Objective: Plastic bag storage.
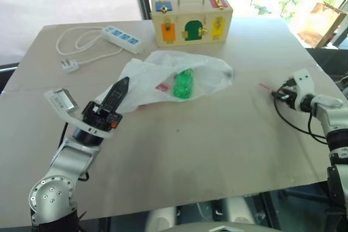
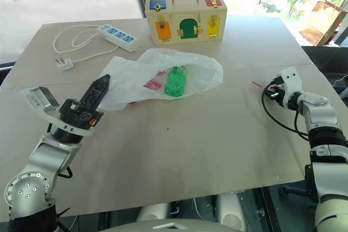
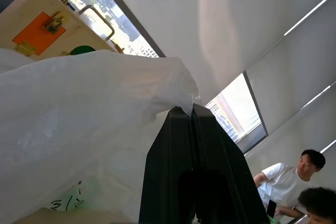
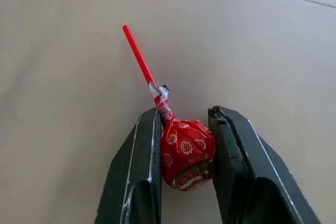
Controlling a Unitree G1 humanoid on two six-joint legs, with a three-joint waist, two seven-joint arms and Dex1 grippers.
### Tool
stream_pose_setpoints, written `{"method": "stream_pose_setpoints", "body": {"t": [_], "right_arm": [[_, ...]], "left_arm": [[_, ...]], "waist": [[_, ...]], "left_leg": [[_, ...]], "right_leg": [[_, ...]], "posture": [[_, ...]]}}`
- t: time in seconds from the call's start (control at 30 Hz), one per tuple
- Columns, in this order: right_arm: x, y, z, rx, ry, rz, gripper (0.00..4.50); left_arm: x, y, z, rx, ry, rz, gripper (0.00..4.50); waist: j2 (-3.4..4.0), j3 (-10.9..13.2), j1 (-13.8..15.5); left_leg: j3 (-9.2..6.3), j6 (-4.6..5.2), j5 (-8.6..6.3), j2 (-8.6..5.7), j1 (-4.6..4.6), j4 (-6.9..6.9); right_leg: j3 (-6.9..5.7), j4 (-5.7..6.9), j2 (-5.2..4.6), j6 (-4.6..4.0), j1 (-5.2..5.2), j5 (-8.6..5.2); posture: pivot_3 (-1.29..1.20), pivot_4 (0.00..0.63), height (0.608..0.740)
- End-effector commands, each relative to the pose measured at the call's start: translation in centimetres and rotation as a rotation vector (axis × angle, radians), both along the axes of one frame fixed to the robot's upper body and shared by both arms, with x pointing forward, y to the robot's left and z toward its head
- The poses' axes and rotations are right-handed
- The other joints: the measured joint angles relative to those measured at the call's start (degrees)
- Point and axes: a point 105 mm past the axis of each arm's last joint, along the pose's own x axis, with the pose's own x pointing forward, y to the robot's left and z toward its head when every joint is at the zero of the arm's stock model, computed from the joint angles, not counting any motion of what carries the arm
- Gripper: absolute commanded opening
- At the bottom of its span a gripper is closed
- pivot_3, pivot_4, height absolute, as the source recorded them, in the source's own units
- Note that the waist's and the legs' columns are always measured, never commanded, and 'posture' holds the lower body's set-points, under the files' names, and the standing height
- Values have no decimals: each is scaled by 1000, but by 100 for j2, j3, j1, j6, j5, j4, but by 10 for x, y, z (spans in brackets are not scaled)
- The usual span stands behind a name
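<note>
The plastic bag (image 1: 157, 71) lies crumpled and translucent white in the middle of the table, with a small red patch (image 1: 161, 86) on it and a green bottle (image 1: 184, 84) inside. My left gripper (image 1: 122, 85) is shut on the bag's near-left edge and holds that edge raised; the film drapes over the fingertips (image 3: 178, 116). Far to the right, my right gripper (image 1: 276, 93) rests low on the table. Its fingers press both sides of a red lollipop (image 4: 186, 153), whose red stick (image 4: 137, 53) points away from the gripper.
A wooden latch box (image 1: 191, 19) with coloured doors stands at the table's (image 1: 217, 145) far middle. A white power strip (image 1: 122, 37) with its cord and plug (image 1: 69, 64) lies at the far left. Two people (image 3: 310, 182) sit in the background of the left wrist view.
</note>
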Motion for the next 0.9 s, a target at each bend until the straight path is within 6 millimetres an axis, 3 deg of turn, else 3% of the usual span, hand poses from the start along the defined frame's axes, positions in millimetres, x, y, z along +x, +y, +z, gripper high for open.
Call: {"method": "stream_pose_setpoints", "body": {"t": [0.03,0.17,0.3,0.33,0.47,0.53,0.63,0.67,0.73,0.77,0.9], "right_arm": [[-16,58,55,199,-89,284,753],[-71,126,81,280,-17,704,753],[-79,180,78,223,5,863,753],[-75,196,75,205,-7,873,753],[-28,243,69,78,-137,727,752],[-11,272,84,34,-263,694,752],[-6,300,116,81,-411,697,752],[-6,303,127,112,-443,691,1809],[-4,296,132,174,-455,650,2345],[-4,290,127,176,-438,648,2940],[-23,260,97,149,-310,740,4426]], "left_arm": [[-6,-2,12,-3,-55,-2,0],[-4,-4,14,-3,-57,-11,0],[-2,-7,16,1,-59,-29,0],[-2,-8,16,5,-59,-35,0],[-1,-11,13,7,-52,-49,0],[0,-12,12,4,-49,-54,0],[1,-14,12,-1,-53,-62,0],[1,-16,12,-4,-56,-64,0],[1,-16,12,-9,-61,-59,0],[0,-15,12,-10,-59,-55,0],[-2,-14,7,-15,-47,-43,0]], "waist": [[8,5,-37],[11,7,-15],[-2,1,-10],[-2,1,-28],[0,2,-66],[-1,3,-10],[-3,4,-13],[-3,4,-7],[-5,3,10],[-10,0,44],[-14,-3,101]], "left_leg": [[0,0,0,1,-1,0],[-8,16,-10,10,1,0],[-17,22,-13,6,1,2],[-15,22,-14,5,1,5],[-10,11,-7,9,5,10],[-17,-15,8,10,-1,9],[-15,-16,9,7,-11,10],[-14,-16,9,7,-12,10],[-21,-16,8,6,-16,8],[-23,-16,8,5,-16,6],[-31,-15,7,2,-17,3]], "right_leg": [[0,1,0,0,-1,0],[-4,7,6,-1,-4,-1],[-15,5,1,-2,4,-1],[-14,6,1,-3,4,-2],[-4,21,13,-12,-5,0],[-13,24,16,-10,-8,3],[-15,16,12,-9,-10,4],[-15,12,11,-9,-10,4],[-20,8,8,-8,-9,4],[-23,7,7,-8,-8,4],[-35,4,-10,-8,-1,4]], "posture": [[0,150,740],[0,150,740],[0,150,740],[0,150,740],[0,150,740],[0,150,740],[0,150,740],[0,150,740],[0,150,740],[0,150,740],[0,150,740]]}}
